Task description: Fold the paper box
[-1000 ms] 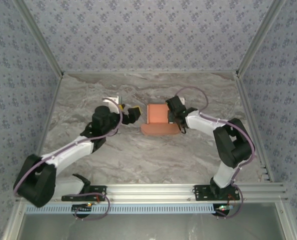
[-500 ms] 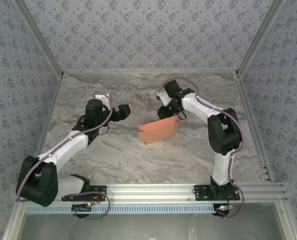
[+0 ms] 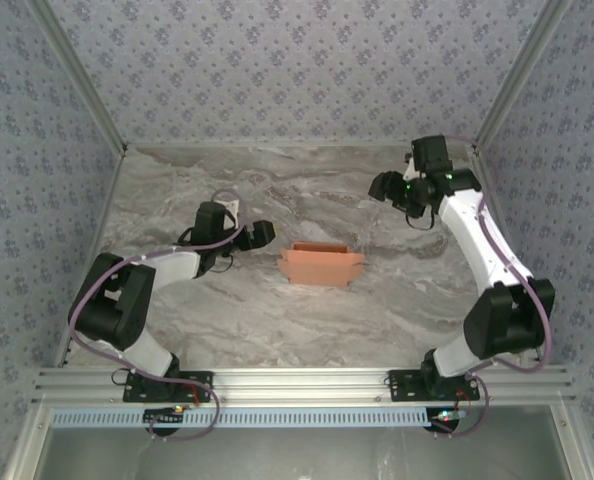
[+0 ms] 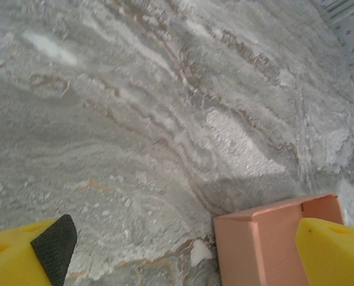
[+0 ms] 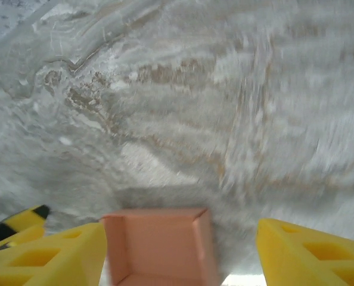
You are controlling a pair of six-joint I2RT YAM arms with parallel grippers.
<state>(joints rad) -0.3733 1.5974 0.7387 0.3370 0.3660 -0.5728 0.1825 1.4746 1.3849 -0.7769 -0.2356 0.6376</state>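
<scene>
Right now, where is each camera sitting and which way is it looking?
Top external: fixed high behind the arms, looking down at the table; shows both arms, left gripper, right gripper and the paper box.
Left wrist: on the left wrist, looking down past its yellow fingers at one end of the paper box.
Right wrist: on the right wrist, looking down past its yellow fingers at the paper box, blurred.
Shared: all three see the paper box.

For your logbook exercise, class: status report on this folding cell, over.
Left gripper open, right gripper open. Salmon-orange cardboard box on marble-patterned table, ungripped. Nothing in the way.
</scene>
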